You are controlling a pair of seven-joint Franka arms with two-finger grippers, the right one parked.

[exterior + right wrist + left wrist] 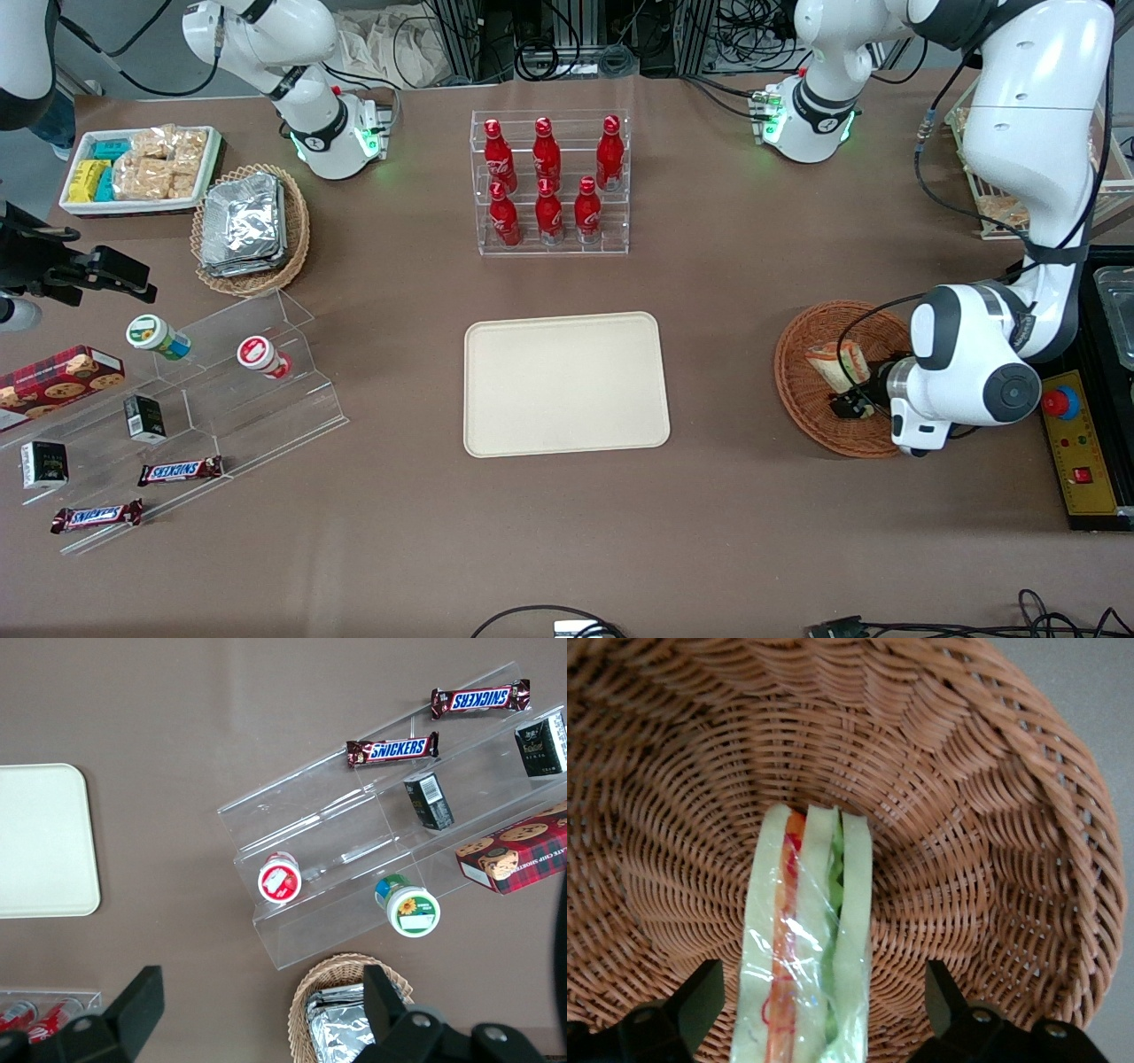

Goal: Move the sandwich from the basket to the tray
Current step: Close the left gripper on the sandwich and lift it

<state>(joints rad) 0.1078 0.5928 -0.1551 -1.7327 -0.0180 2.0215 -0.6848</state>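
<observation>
Lying in the reddish-brown wicker basket [992, 815], the wrapped sandwich [806, 948] sits directly between the gripper [818, 1010] fingers [700, 997], which stand wide apart on either side of it with a gap to each and have hold of nothing. The gripper is low inside the basket, right over the wedge. Well apart from the gripper toward the parked arm's end of the table lies the cream tray [565, 383], with a clear rack of red bottles [549, 177] farther from the front camera.

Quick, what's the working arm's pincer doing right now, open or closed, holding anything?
Pincer: open, down in the basket, fingers either side of the sandwich, not yet gripping it.
</observation>
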